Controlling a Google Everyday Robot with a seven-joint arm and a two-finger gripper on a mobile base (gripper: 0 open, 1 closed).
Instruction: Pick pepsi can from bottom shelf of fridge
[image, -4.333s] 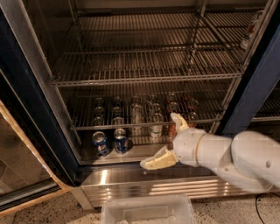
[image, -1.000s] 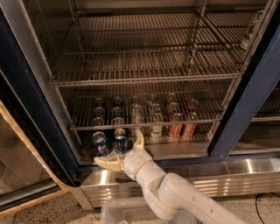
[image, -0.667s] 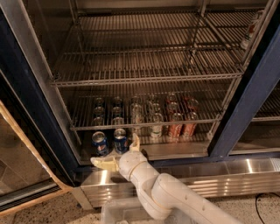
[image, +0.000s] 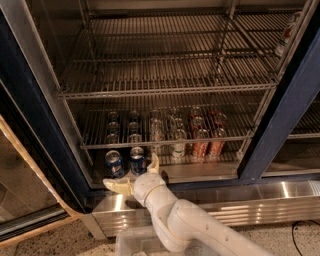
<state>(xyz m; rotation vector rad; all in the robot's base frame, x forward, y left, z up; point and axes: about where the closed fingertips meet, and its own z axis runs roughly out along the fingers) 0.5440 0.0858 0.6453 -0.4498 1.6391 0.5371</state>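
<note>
Two dark-blue cans stand at the front left of the fridge's (image: 272, 120) bottom shelf (image: 200, 172). The right one, with white-red markings, is the pepsi can (image: 136, 160). Its twin (image: 113, 164) to the left shows a round logo. My gripper (image: 130, 171) is open, low at the shelf's front edge, right in front of the pepsi can. One finger (image: 154, 163) stands up just right of the can. The other finger (image: 115, 185) points left, below the twin can. The can is visible almost down to its base.
Under a wire rack (image: 165, 142) just above stand several silver-white cans (image: 178, 145) and red cans (image: 201, 144). The shiny kick plate (image: 240, 200) runs below the shelf. The open glass door (image: 25, 190) stands at the left. A clear plastic bin (image: 132, 245) sits at the bottom.
Since 4.3 s ago my arm has swung from the right side of the shelf to the left, in front of the blue cans. In the last second it only edged slightly closer.
</note>
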